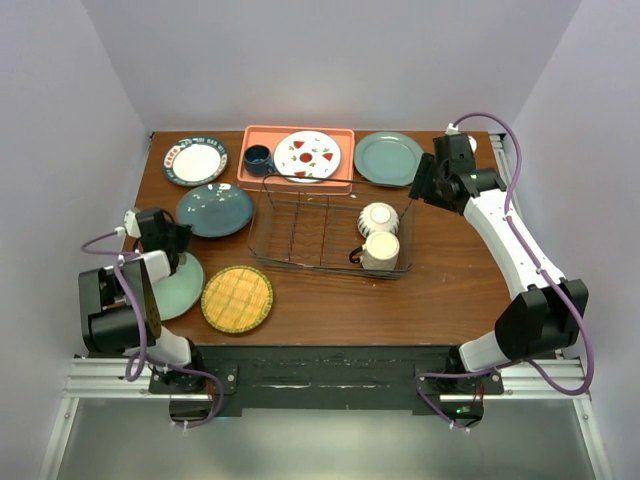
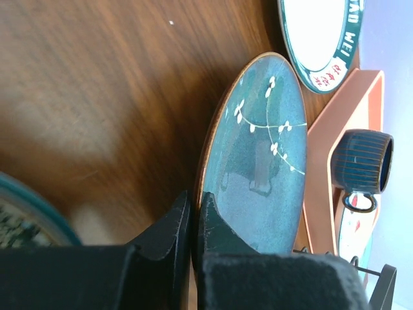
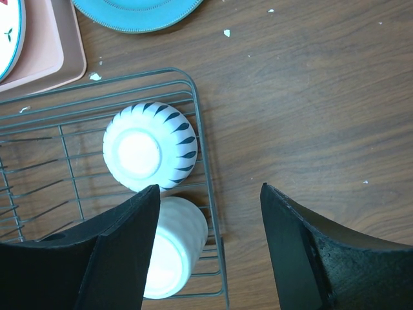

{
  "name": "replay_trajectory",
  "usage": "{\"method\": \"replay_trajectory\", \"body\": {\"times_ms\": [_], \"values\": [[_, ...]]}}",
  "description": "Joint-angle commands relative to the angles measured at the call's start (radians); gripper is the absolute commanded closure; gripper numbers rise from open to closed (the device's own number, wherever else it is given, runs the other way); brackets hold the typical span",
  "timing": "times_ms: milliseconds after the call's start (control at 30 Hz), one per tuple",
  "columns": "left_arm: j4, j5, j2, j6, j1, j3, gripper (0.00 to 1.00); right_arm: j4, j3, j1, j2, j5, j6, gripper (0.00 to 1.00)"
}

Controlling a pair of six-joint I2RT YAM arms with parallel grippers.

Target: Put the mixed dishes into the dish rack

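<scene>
My left gripper (image 1: 170,236) (image 2: 193,197) is shut on the near rim of the dark teal plate (image 1: 215,208) (image 2: 261,161), which has white flower marks. The pale green plate (image 1: 180,288) lies under my left arm. The yellow woven plate (image 1: 237,298) lies at the front. The white dark-green-rimmed plate (image 1: 195,160) (image 2: 319,35) lies at the back left. The dark wire dish rack (image 1: 300,262) (image 3: 201,139) holds two things at its right end: a small bowl with dark marks (image 1: 378,217) (image 3: 148,147) and a ribbed cream mug (image 1: 381,250) (image 3: 174,248). My right gripper (image 1: 424,182) (image 3: 210,188) is open and empty above the rack's right edge.
A salmon-pink tray (image 1: 345,135) (image 2: 322,155) at the back holds a white plate with red fruit marks (image 1: 307,155) and a dark blue mug (image 1: 258,158) (image 2: 361,165). A plain grey-green plate (image 1: 388,158) (image 3: 139,13) lies to its right.
</scene>
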Motion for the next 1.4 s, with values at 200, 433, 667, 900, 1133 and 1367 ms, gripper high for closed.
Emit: {"method": "replay_trajectory", "body": {"times_ms": [200, 433, 667, 900, 1133, 1367], "values": [[-0.382, -0.146, -0.189, 0.126, 0.001, 0.095, 1.0, 0.014, 0.059, -0.003, 0.007, -0.07, -0.001, 0.32], [-0.428, 0.033, -0.226, 0.246, -0.002, 0.25, 1.0, 0.102, 0.099, -0.005, 0.021, -0.309, -0.057, 0.29], [-0.486, 0.143, -0.282, 0.333, -0.003, 0.441, 1.0, 0.149, 0.185, -0.005, 0.091, -0.581, -0.089, 0.25], [-0.528, 0.195, -0.295, 0.37, -0.002, 0.617, 1.0, 0.207, 0.222, -0.002, 0.145, -0.724, -0.048, 0.24], [-0.47, 0.348, -0.277, 0.344, -0.003, 0.691, 1.0, 0.309, 0.225, 0.023, 0.165, -0.859, -0.029, 0.22], [-0.314, 0.648, -0.194, 0.247, -0.037, 0.719, 1.0, 0.447, 0.229, 0.087, 0.195, -0.916, 0.044, 0.16]]}}
